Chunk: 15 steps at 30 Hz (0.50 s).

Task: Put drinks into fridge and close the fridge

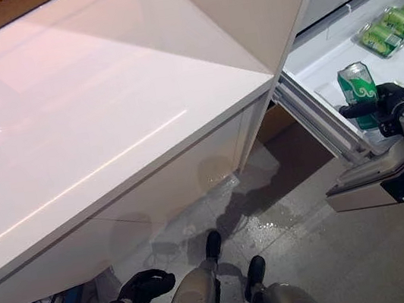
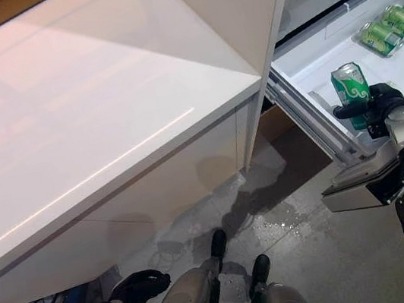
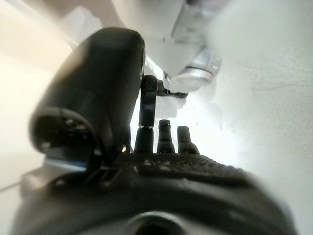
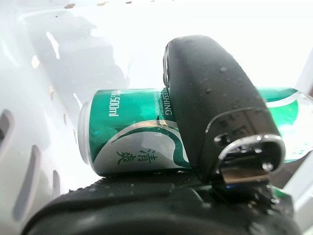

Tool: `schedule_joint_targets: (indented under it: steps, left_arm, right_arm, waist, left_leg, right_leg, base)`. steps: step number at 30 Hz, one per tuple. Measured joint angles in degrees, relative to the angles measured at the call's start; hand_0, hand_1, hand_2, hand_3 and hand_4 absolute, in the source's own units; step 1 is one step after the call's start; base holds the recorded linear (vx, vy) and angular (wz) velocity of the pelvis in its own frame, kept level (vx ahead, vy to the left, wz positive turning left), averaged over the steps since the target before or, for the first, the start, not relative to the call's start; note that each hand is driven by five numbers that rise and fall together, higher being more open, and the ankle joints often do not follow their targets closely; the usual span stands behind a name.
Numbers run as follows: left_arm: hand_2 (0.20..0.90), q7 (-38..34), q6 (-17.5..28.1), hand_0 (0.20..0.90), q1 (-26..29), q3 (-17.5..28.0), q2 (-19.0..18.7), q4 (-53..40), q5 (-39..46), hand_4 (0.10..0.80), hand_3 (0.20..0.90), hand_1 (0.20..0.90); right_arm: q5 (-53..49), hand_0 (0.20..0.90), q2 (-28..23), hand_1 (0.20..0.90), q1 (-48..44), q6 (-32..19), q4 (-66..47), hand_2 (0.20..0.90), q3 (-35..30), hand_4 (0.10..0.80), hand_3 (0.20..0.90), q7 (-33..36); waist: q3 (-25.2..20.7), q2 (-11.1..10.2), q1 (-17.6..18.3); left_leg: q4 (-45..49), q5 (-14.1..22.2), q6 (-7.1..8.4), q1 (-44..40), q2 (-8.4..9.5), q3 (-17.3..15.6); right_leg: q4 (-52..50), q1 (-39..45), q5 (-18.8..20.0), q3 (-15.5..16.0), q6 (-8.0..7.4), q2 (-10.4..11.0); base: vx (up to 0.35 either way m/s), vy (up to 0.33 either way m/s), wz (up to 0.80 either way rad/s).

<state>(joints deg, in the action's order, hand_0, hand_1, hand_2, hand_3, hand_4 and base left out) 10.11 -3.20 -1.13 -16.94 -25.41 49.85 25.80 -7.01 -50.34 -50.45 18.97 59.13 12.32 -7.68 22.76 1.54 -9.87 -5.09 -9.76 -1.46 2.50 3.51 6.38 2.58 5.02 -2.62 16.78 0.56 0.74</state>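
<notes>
One green can held at the open fridge, a pack of cans already inside.

The right hand [image 1: 392, 102] has its thumb and fingers curled round one upright green can [image 1: 358, 86], holding it over the white inner shelf of the open fridge [image 1: 325, 55]; the right wrist view shows the thumb pressed across the can's side. Deeper on that shelf lies one wrapped pack of green cans [image 1: 396, 25], at least three showing. The left hand [image 1: 143, 288] hangs low near the floor [image 1: 316, 241], below the white counter [image 1: 90, 123], holding nothing, its fingers loosely bent rather than clenched.
</notes>
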Motion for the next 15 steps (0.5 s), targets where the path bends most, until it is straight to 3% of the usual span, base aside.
schedule_joint_targets:
  steps: [4,7,8,9,10,11,13,15]
  left_arm:
    - [0.900,-0.1,0.0,0.900,1.3,1.7,0.0,-0.1,0.1,0.800,0.900,0.900]
    - [0.900,-0.1,0.6,0.900,2.0,2.3,0.0,-0.8,0.1,0.800,0.900,0.900]
    - [0.900,0.1,0.9,0.900,2.1,2.2,0.1,-1.1,0.1,0.800,0.900,0.900]
    - [0.900,0.3,0.9,0.900,2.3,2.2,0.1,-1.4,0.1,0.800,0.900,0.900]
    - [0.900,0.4,1.0,0.900,2.3,2.2,0.1,-2.1,0.1,0.800,0.900,0.900]
    - [0.900,0.4,1.0,0.900,2.3,2.2,0.0,-2.3,0.1,0.800,0.900,0.900]
    - [0.900,0.4,1.0,0.900,2.4,2.2,0.0,-2.1,0.1,0.800,0.900,0.900]
    - [0.900,0.5,1.0,0.900,2.4,2.1,0.1,-2.2,0.2,0.800,0.900,0.900]
  right_arm:
    - [4.5,0.300,-0.9,0.300,-1.4,1.8,0.5,0.300,2.2,0.100,0.200,-3.5]
    - [5.5,0.340,-0.9,0.340,-1.7,2.6,0.5,0.340,2.2,0.147,0.247,-5.4]
    - [5.6,0.411,-0.9,0.411,-1.7,2.6,0.7,0.411,2.4,0.229,0.329,-5.8]
    - [5.9,0.432,-0.9,0.432,-1.7,2.7,1.3,0.432,2.6,0.254,0.354,-6.4]
    - [6.7,0.509,-1.1,0.509,-2.3,3.4,2.8,0.509,2.7,0.344,0.444,-7.1]
    - [7.1,0.509,-1.4,0.509,-2.7,3.7,3.7,0.509,3.1,0.344,0.444,-8.0]
    - [7.3,0.648,-1.7,0.648,-3.4,3.8,4.9,0.648,3.8,0.506,0.606,-8.7]
    - [7.9,0.900,-1.8,0.900,-4.5,3.8,6.1,0.900,3.9,0.800,0.900,-9.5]
  waist:
    - [0.8,0.5,-0.9]
    - [1.6,0.7,-1.5]
    - [1.8,0.9,-1.7]
    - [2.0,1.2,-1.9]
    - [2.2,1.5,-2.1]
    - [2.2,1.6,-2.1]
    - [2.2,1.6,-2.2]
    - [2.2,1.6,-2.2]
  left_leg:
    - [0.0,-0.1,-0.07,0.4,-0.07,-0.3]
    - [0.0,-0.2,-0.08,0.4,-0.02,-0.2]
    - [0.0,-0.2,-0.06,0.5,0.03,-0.1]
    - [0.0,-0.3,-0.08,0.6,0.08,0.1]
    - [0.0,-0.3,-0.11,0.9,0.15,0.3]
    - [0.0,-0.5,0.04,1.2,0.25,0.6]
    - [0.0,-0.5,0.03,1.4,0.28,0.6]
    - [0.0,-0.5,0.03,1.4,0.34,0.6]
  right_leg:
    - [-0.8,-0.8,-0.1,-0.2,-0.10,0.1]
    - [-0.9,-0.7,-0.1,-0.1,-0.14,0.1]
    - [-0.9,-0.8,-0.1,0.0,-0.14,0.2]
    - [-0.9,-0.8,-0.1,0.2,-0.18,0.2]
    - [-0.9,-1.0,-0.2,0.6,-0.23,0.3]
    - [-0.9,-1.2,-0.2,0.9,-0.29,0.3]
    - [-0.9,-1.4,-0.2,1.1,-0.35,0.4]
    - [-0.9,-1.4,-0.3,1.1,-0.47,0.4]
  base:
    - [-0.026,0.010,-0.03]
    - [-0.004,0.004,0.01]
    - [-0.023,0.016,0.05]
    - [-0.044,0.025,0.10]
    - [-0.054,0.028,0.14]
    - [-0.048,0.027,0.16]
    - [-0.026,0.017,0.07]
    - [-0.014,0.016,0.00]
